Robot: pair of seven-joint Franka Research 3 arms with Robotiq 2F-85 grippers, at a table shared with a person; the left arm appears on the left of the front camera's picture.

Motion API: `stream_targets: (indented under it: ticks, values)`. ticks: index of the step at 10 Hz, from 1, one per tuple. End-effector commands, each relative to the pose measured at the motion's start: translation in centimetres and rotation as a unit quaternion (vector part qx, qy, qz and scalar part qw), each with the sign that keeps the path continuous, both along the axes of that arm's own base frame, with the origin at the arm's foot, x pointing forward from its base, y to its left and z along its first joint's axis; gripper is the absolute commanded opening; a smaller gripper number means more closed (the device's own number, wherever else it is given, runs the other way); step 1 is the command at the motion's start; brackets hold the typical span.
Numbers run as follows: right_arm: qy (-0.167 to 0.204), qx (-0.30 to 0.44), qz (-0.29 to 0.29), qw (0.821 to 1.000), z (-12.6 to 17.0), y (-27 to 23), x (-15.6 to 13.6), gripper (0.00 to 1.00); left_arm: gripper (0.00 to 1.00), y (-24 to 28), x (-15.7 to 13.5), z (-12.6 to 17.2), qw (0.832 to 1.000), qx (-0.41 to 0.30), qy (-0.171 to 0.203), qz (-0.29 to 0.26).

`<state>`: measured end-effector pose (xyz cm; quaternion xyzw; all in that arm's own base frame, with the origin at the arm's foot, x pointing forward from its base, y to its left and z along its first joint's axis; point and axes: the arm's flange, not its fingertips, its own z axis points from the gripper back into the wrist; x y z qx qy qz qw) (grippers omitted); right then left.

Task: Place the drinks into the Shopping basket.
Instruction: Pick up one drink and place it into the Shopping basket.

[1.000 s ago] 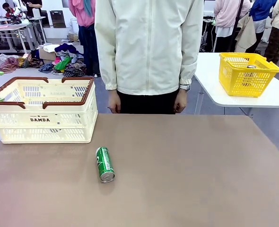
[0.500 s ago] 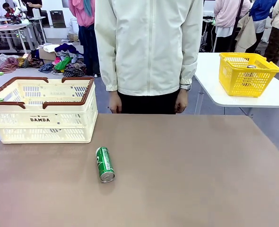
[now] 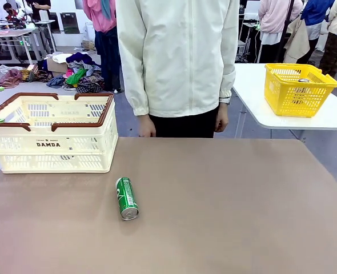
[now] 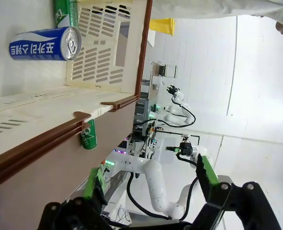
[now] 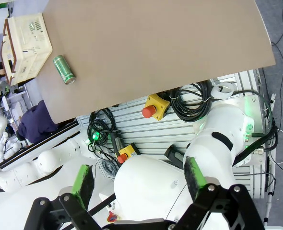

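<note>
A green can (image 3: 126, 198) lies on its side on the brown table, in front of the Shopping basket (image 3: 48, 149) at the back left. In the left wrist view a blue can (image 4: 44, 44) lies on the floor inside the Shopping basket (image 4: 108, 52), with part of another green can (image 4: 65, 10) beside it. Past the brown rim the green can (image 4: 88, 135) on the table shows. My left gripper (image 4: 148, 189) is open above the basket, holding nothing. My right gripper (image 5: 139, 189) is open high over the robot's side of the table, far from the green can (image 5: 64, 69) and the basket (image 5: 29, 43).
A person in a cream jacket (image 3: 180, 57) stands at the table's far edge, hands down. A yellow basket (image 3: 297, 91) sits on a white side table at the right. Below the right gripper are the robot bases, cables and red stop buttons (image 5: 148, 111).
The person has shifted slightly to the right and their hands have moved. The green can, the basket and both grippers have stayed put.
</note>
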<state>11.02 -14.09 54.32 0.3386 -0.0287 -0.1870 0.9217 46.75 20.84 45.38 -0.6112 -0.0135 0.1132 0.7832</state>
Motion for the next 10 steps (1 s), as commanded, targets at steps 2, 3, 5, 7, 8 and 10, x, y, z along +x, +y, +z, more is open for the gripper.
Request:
stream_targets:
  ticks: [2,3,5,7,8,10]
  values:
    - [-0.009,0.004,0.008,1.000,0.0,-0.1,-1.0,1.00,1.00,-0.2,-0.4,0.0,1.000,0.007,0.006,0.001]
    - [-0.009,0.004,0.008,1.000,0.0,-0.1,-1.0,1.00,1.00,-0.2,-0.4,0.0,1.000,0.007,0.006,0.001]
    - [-0.009,0.004,0.008,1.000,0.0,-0.1,-1.0,1.00,1.00,0.0,0.0,0.0,1.000,0.000,0.000,0.000]
    - [-0.009,0.004,0.008,1.000,0.0,-0.1,-1.0,1.00,1.00,-9.3,0.1,6.3,0.984,0.159,0.077,0.025]
    - [-0.009,0.004,0.008,1.000,0.0,-0.1,-1.0,1.00,1.00,-15.4,-0.1,8.5,0.958,0.261,0.112,0.025]
    - [-0.009,0.004,0.008,1.000,0.0,-0.1,-1.0,1.00,1.00,-24.4,-1.0,9.5,0.913,0.384,0.136,0.009]
